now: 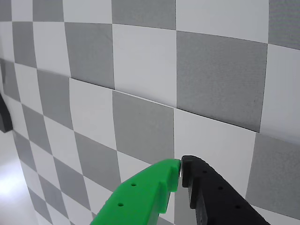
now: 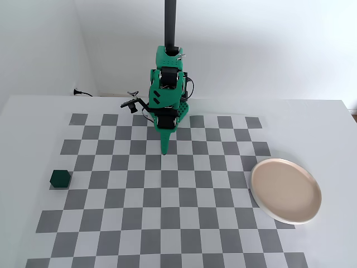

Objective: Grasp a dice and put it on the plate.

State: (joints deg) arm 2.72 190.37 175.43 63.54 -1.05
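The dark green dice [image 2: 59,178] sits at the left edge of the checkerboard in the fixed view, far from the arm. The pale beige-pink plate [image 2: 285,190] lies at the board's right edge. My gripper [image 2: 165,151] points down over the upper middle of the board, between the two. In the wrist view the gripper [image 1: 181,165] has its green and black fingertips touching, shut and empty, over grey and white squares. Dice and plate are out of the wrist view.
The checkerboard mat [image 2: 167,223] covers a white table. The green arm's base [image 2: 167,78] stands at the back middle, with a black post behind it. A black cable plug [image 2: 78,92] lies at the back left by the wall.
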